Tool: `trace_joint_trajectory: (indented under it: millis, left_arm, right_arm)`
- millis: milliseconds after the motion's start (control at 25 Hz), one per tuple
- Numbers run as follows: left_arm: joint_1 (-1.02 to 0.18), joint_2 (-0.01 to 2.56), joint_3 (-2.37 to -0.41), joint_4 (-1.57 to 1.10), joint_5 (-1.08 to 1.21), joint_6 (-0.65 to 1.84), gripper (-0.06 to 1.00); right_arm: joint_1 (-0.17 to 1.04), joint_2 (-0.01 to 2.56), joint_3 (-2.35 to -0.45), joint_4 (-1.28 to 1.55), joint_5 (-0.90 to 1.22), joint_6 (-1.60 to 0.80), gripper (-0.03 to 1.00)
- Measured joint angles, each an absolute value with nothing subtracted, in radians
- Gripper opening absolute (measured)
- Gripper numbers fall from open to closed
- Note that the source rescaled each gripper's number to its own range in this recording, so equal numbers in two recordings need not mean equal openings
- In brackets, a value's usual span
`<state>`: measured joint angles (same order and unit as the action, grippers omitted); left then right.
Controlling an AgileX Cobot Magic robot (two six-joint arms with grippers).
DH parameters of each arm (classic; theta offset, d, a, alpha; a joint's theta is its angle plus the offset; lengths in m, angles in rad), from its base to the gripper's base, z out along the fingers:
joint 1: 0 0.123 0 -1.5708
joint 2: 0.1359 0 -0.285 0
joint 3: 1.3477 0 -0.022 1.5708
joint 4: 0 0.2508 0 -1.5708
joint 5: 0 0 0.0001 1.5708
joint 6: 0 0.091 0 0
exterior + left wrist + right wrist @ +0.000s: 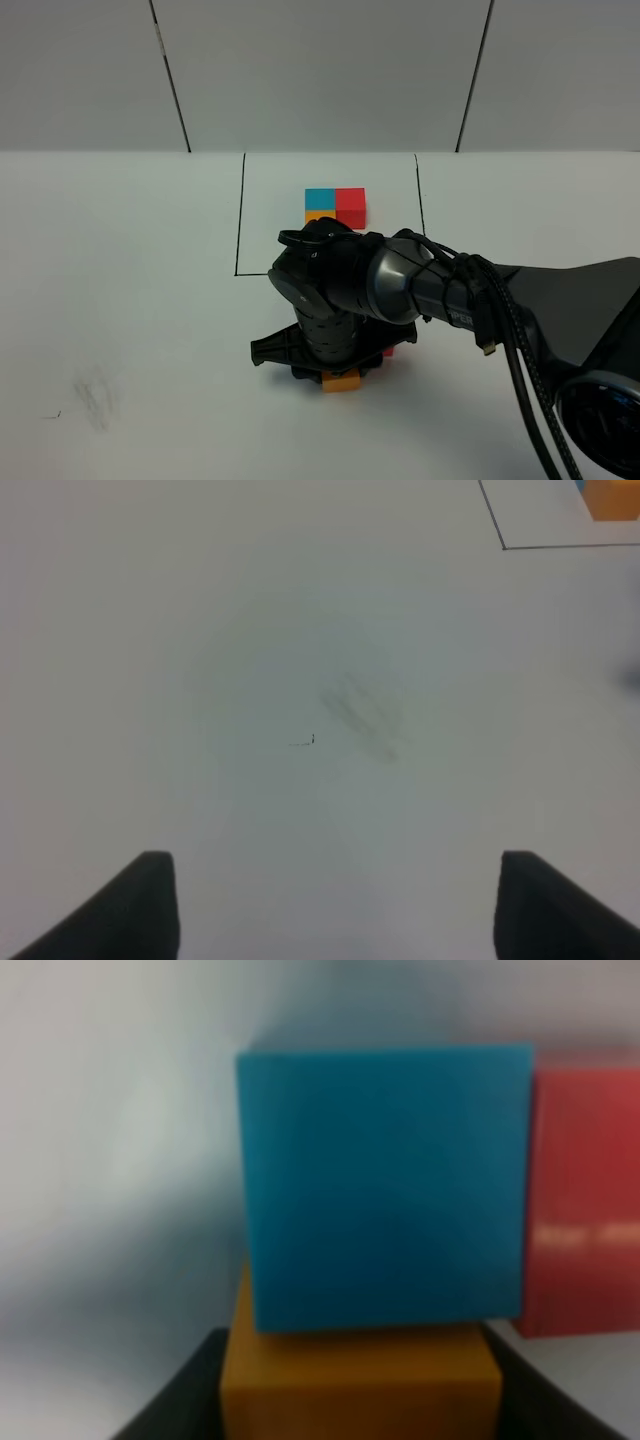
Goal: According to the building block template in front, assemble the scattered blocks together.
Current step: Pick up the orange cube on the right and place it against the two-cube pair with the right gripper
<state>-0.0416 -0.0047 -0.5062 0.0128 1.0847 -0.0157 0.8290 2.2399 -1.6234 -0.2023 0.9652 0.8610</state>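
Observation:
The building block template [335, 207], an L of cyan, red and orange cubes, sits inside the black drawn frame [240, 215] at the back. In front of the frame my right arm [400, 285] reaches across the middle and covers the scattered blocks. Only the orange block [342, 380] and a sliver of the red block [388, 351] show under it. In the right wrist view my right gripper [360, 1405] is shut on the orange block [360, 1380], which touches the cyan block [385, 1185]; the red block [585, 1195] stands against the cyan one. My left gripper [335, 910] hangs open over bare table.
The left wrist view catches a corner of the frame line [503, 548] and the template's orange cube [612, 500]. A faint smudge [95, 400] marks the white table at the front left. Grey wall panels [320, 70] rise behind the table.

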Motion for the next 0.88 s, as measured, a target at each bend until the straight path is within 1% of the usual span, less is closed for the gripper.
trace_joint_trajectory:
  millis: [200, 520, 760, 880]
  left_arm:
    - [-0.042, -0.005, -0.506, 0.013, 1.085, -0.016, 0.45]
    - [-0.042, -0.005, -0.506, 0.013, 1.085, -0.016, 0.45]
    - [-0.042, -0.005, -0.506, 0.013, 1.085, -0.016, 0.45]
    - [-0.042, -0.005, -0.506, 0.013, 1.085, -0.016, 0.45]
  right_arm:
    - [0.829, 2.264, -1.676, -0.192, 1.011, 0.849, 0.28]
    - [0.788, 2.266, -1.678, -0.163, 1.053, 0.855, 0.28]
    - [0.787, 2.266, -1.678, -0.159, 1.056, 0.849, 0.28]
    - [0.787, 2.266, -1.678, -0.154, 1.054, 0.804, 0.28]
